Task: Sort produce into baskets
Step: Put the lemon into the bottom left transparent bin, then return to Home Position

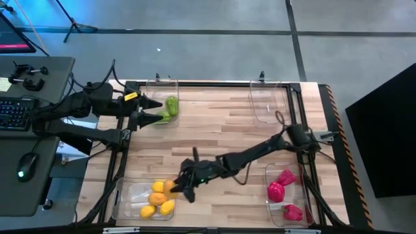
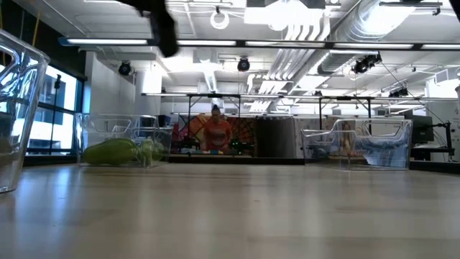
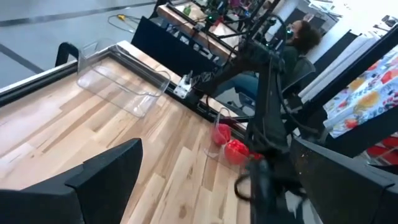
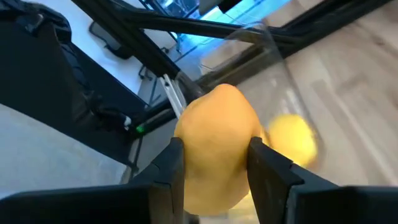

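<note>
Jaws of right gripper point(image 4: 211, 171) pinch an orange-yellow fruit point(image 4: 216, 146) at the rim of the near-left basket point(image 1: 123, 195) holding yellow and orange pieces point(image 1: 158, 198); left gripper point(image 1: 155, 110), fingers spread, hovers beside the far-left basket point(image 1: 159, 84) with green produce point(image 1: 171, 107).

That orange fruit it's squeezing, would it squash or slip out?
The smooth orange plastic toy fruit probably stays stiff: it keeps its rounded shape between the right end effector fingers. Its glossy, curved skin looks slippery. If released, it would likely roll.

Four clear baskets at the table corners: green produce point(image 1: 170, 107) far-left, yellow-orange point(image 1: 158, 199) near-left, magenta point(image 1: 281, 187) near-right.
</note>
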Available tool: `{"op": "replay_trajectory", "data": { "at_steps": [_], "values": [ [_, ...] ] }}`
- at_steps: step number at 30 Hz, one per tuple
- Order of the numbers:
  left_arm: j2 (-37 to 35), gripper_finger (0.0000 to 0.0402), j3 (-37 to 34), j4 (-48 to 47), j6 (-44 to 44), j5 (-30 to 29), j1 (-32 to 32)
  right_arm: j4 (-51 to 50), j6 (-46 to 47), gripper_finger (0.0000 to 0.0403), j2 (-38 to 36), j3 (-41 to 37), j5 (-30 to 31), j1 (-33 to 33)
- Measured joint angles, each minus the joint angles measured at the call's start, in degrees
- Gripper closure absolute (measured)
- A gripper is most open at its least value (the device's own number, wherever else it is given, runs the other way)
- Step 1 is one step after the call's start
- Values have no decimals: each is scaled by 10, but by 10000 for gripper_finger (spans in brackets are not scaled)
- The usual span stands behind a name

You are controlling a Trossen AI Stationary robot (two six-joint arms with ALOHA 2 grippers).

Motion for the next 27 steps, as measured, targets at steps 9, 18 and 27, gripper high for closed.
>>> {"op": "replay_trajectory", "data": {
  "at_steps": [9,18,27],
  "values": [
    [0,7,0,1,0,-8,-26,-60,-2,288,97,172,-1,2],
    [-1,7,0,5,6,-13,-49,-61,-30,243,115,201,-100,-20],
    [-5,7,0,1,1,-51,-65,-85,-46,89,111,201,-105,-21]
  ]
}}
